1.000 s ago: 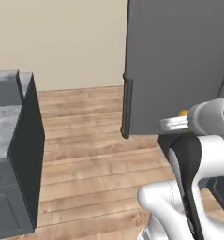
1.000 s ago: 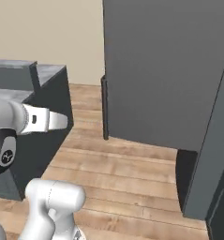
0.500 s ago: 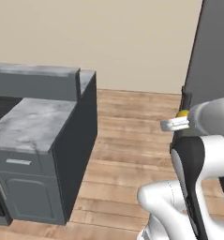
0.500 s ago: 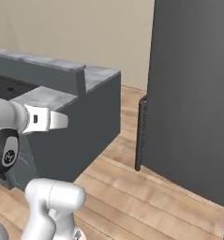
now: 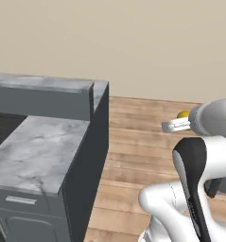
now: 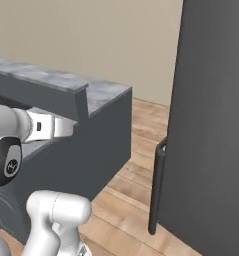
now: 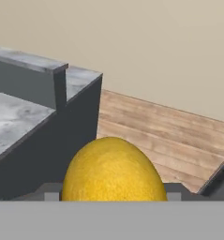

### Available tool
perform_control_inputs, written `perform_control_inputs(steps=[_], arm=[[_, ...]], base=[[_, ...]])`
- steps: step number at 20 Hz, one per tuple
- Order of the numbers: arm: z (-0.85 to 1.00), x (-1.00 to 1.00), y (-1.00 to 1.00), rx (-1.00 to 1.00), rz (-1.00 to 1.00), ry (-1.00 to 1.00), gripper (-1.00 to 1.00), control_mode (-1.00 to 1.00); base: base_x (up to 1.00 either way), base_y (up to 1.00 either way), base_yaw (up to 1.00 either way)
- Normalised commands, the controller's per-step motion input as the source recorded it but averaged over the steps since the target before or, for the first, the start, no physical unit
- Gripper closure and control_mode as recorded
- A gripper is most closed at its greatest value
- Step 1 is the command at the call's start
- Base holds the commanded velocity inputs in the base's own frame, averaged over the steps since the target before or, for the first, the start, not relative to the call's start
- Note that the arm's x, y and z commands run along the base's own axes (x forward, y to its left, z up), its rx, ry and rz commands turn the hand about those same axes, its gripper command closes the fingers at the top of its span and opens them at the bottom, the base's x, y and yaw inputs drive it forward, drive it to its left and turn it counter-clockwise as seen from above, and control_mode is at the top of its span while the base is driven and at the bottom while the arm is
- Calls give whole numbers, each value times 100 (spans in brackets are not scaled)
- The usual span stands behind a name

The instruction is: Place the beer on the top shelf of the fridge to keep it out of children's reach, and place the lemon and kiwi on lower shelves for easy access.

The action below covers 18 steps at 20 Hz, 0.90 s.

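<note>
The lemon (image 7: 112, 171), yellow and round, sits between the two small fingertips of my gripper (image 7: 112, 193), which is shut on it. From the left base view the lemon (image 5: 183, 114) peeks out just behind the hand of my gripper (image 5: 172, 125), held in the air above the wooden floor. The fridge (image 6: 213, 125) stands at the right of the right base view as a tall dark grey panel with a vertical handle (image 6: 157, 190). The beer, the kiwi and the fridge's shelves are out of view.
A dark grey counter with a marbled grey top (image 5: 39, 151) and a raised back ledge (image 6: 51, 85) stands to the left, close to the arm. Wooden floor (image 5: 133, 142) runs between the counter and the fridge, up to a beige wall.
The whole picture has slid right: the base has turned left, so the fridge has moved to the right edge and the counter has come in. The lemon stays in my grip.
</note>
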Motion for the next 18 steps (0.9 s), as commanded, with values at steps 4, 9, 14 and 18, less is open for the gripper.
perform_control_inputs(steps=[4, 9, 14, 18], arm=[[0, 0, 0, 0, 0, 0, 100, 100], [0, 0, 0, 0, 0, 0, 100, 100], [0, 0, 0, 0, 0, 0, 100, 100], [0, 0, 0, 0, 0, 0, 100, 100]], base=[[87, 40, -17], [85, 19, -31], [87, 1, -40], [89, 0, -39]])
